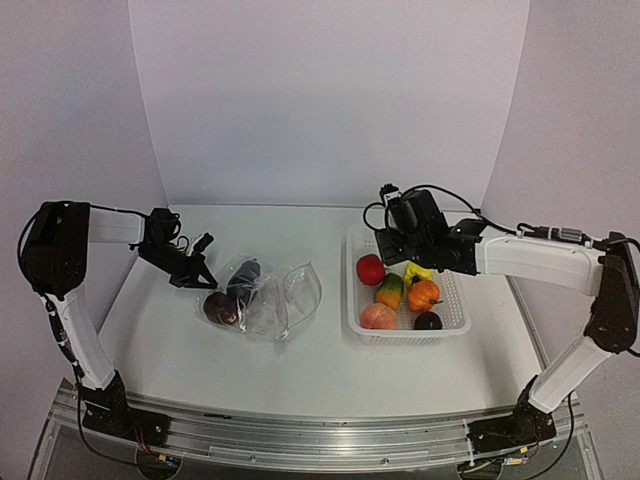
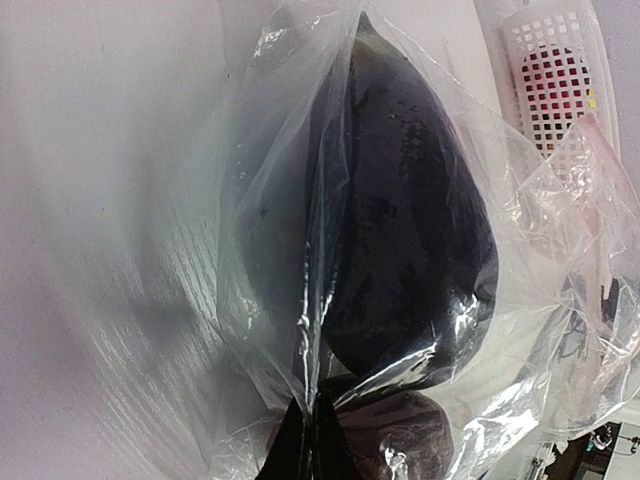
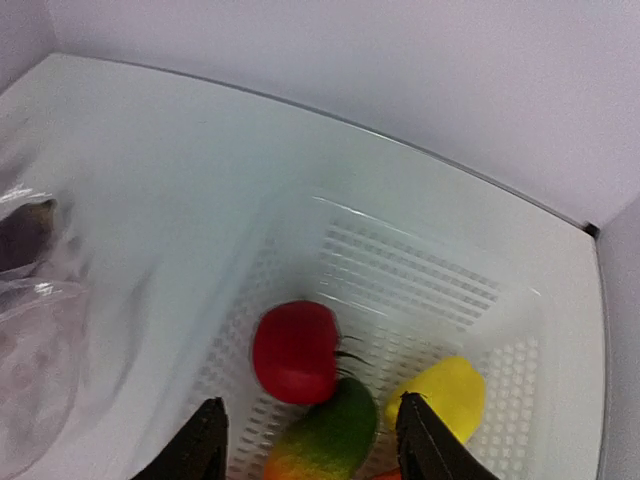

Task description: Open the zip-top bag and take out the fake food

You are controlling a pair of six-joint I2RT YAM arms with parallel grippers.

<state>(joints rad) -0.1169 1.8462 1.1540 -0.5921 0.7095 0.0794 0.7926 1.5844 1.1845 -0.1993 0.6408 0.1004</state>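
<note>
Left end effector (image 1: 197, 270): jaws together, pinching the left edge of the bag, low over the bench (image 1: 170, 350).
Bag (image 1: 295, 290): crumpled on the bench left of centre. Its loose clear side spreads right, toward the basket. I cannot tell where its mouth is.
In the bag: a dark purple eggplant (image 1: 246, 277) and, nearer, a dark round piece (image 1: 221, 308). In the left wrist view the eggplant's long axis runs straight out from the fingers.
Basket (image 1: 352, 318): white, just right of the bag and not touching it. It holds red, green-orange, yellow, orange, peach and black toys.
Right end effector (image 3: 315, 445): fingers apart with nothing between them, hanging over the basket's far-left part.
Key relation: the two bagged toys lie left of the right end effector. The left arm is nearer but occupied, so the free right arm probably has to reach left.
</note>
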